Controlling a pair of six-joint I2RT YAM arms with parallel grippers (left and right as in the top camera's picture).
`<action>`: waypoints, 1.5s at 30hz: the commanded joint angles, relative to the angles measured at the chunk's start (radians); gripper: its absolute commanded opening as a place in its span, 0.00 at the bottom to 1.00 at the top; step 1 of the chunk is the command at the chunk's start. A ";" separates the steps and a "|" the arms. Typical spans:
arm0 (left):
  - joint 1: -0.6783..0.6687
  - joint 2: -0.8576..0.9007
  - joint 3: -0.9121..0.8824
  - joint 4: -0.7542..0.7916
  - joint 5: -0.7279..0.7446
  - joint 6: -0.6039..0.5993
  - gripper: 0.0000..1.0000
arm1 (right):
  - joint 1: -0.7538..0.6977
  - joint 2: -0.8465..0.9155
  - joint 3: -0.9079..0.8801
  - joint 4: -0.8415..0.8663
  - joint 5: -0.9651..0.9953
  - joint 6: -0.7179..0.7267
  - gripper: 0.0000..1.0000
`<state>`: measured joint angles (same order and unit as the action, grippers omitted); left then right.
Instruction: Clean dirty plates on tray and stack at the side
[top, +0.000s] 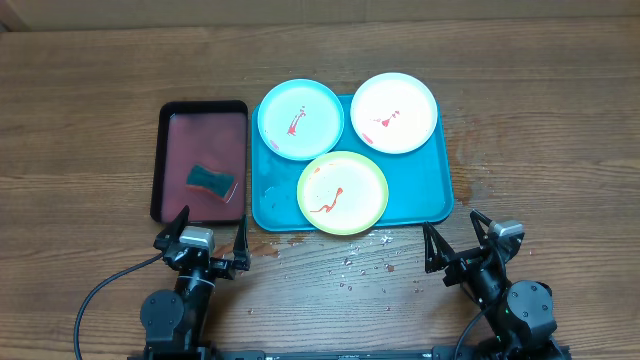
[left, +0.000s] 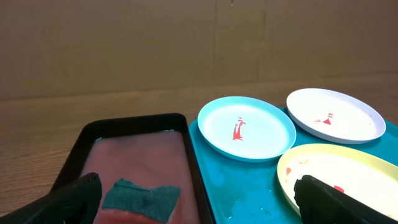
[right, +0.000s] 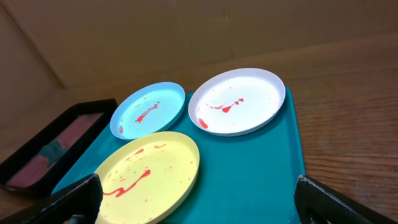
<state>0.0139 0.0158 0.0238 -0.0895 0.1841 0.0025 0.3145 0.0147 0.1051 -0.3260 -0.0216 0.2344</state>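
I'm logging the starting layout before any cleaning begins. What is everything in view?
tray: one, turquoise, mid-table, under three plates
light blue plate: one, red-smeared, tray's far left
white plate: one, red-smeared, tray's far right
green plate: one, lime, red-smeared, tray's near edge
black tray: one, holding reddish liquid, left of the tray
sponge: one, teal, in the black tray
droplets: several, pale, on table before the tray
table: one, brown wood, under everything
left gripper: one, black, open, at the black tray's near edge
right gripper: one, black, open, off the tray's near right corner
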 joint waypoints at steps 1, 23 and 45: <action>0.006 -0.011 -0.005 0.000 0.008 -0.009 1.00 | -0.003 -0.009 -0.007 0.006 0.004 -0.006 1.00; 0.006 -0.011 -0.005 0.000 0.008 -0.009 1.00 | -0.003 -0.009 -0.007 0.006 0.004 -0.006 1.00; 0.006 -0.011 -0.002 0.000 0.056 -0.204 1.00 | -0.003 -0.009 -0.007 0.006 0.004 -0.006 1.00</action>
<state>0.0139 0.0158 0.0238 -0.0891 0.1970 -0.0742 0.3145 0.0147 0.1051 -0.3264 -0.0216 0.2344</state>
